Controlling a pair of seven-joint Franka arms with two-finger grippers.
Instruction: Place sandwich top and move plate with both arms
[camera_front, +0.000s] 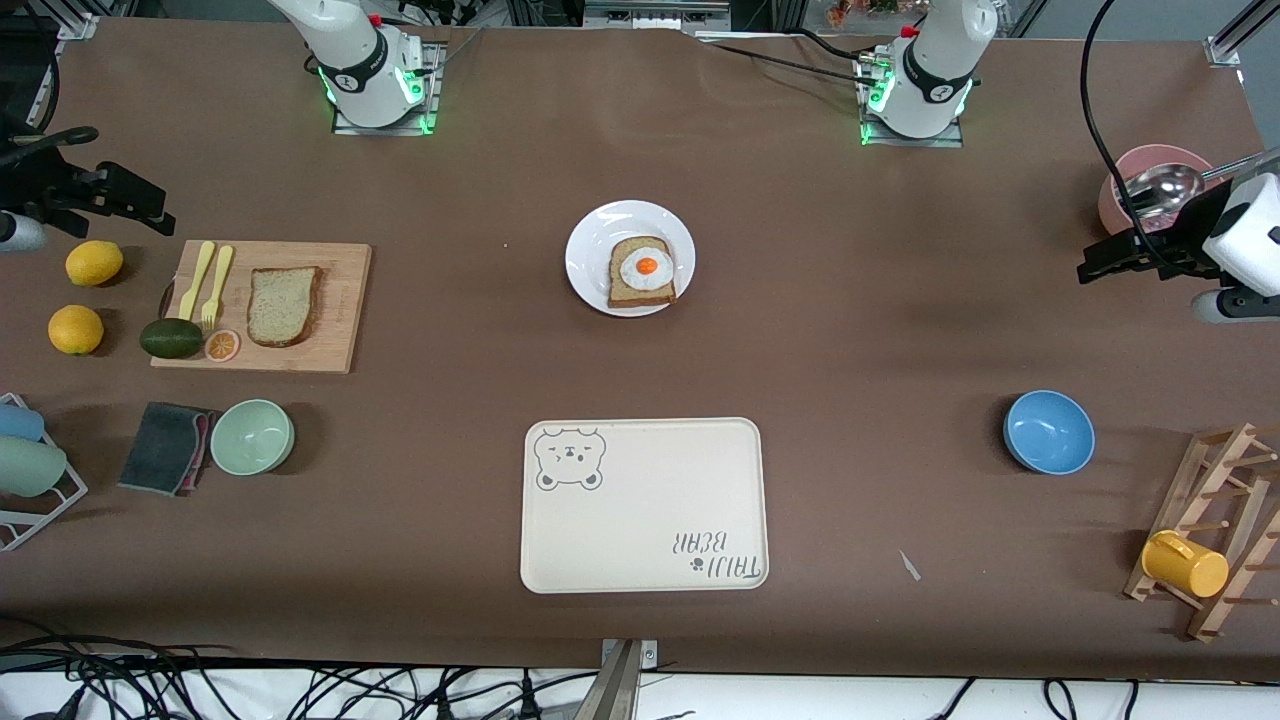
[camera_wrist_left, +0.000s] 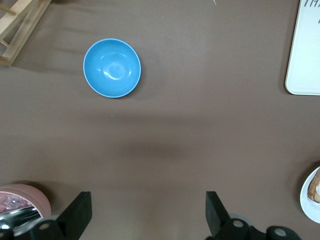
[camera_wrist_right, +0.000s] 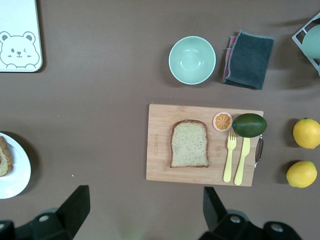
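A wide brown worktop fills the scene, with two white jointed robot arms based along its upper edge in the front view and loose black cables hanging off its near edge. The right arm and left arm both wait, each drawn out to its own end of the worktop.

Near the front camera lies a cream rectangular tray with a bear drawing. Toward the right arm's end sits a pale wooden cutting board. Between the two bases rests the small round glossy white plate, carrying a bread slice topped with a fried egg.

The sandwich top, a plain speckled tan bread slice with darker crust, lies flat on the cutting board, beside two yellow plastic utensils, a dark green avocado and an orange slice.

The front view alone shows both bases and the whole tray. The right wrist view shows the right tool, its fingers spread wide apart and holding nothing, above bare worktop just off the board's edge, with the sandwich top close by. The left wrist view shows the left tool, likewise spread wide and unladen, above bare worktop, with a round blue bowl some way off and the plate's rim at the frame's edge.
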